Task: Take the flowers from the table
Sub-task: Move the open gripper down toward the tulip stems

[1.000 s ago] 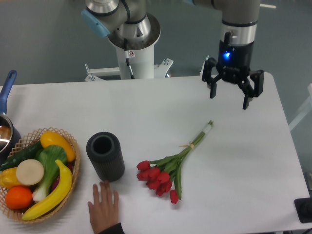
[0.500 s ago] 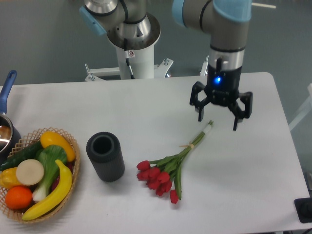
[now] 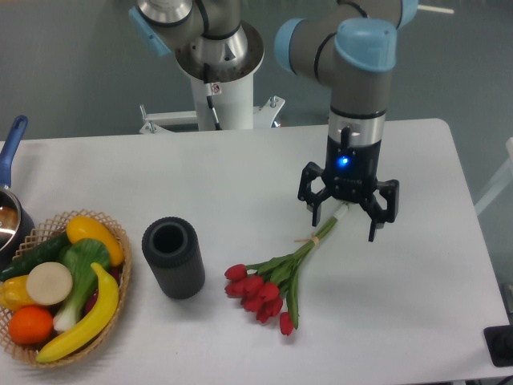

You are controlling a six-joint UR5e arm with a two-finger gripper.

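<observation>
Flowers [image 3: 272, 285] lie flat on the table [image 3: 417, 273], near the middle, red heads toward the near-left, stems running up to the far-right, pale band about halfway along the stems. They haven't shifted over the last second.

My gripper [image 3: 345, 224] is what changed: 1 s ago I was off at the far-right of the table, well apart from the bunch; half a second ago I was just beyond the stem tips; now I'm directly over the upper end of the stems, both fingers spread wide, 1 on each side of the stems, nothing held. Stem tip disappears under my wrist body, but I'm not touching it. Height above the table is hard to judge from this view.

Meaning: approach is still under way, grasp not started. Next, I judge, is dropping straight down and closing on the stems near the band. Risk: thin stems lying flat, fingers could skid on the tabletop or pinch only 1 or 2 stems.

Left of the bunch: dark cylinder vase [image 3: 174, 258], upright, apart from the heads. Far left: basket [image 3: 120, 241] of fruit and vegetables. A hand seen at the near edge 1 s ago is gone.
</observation>
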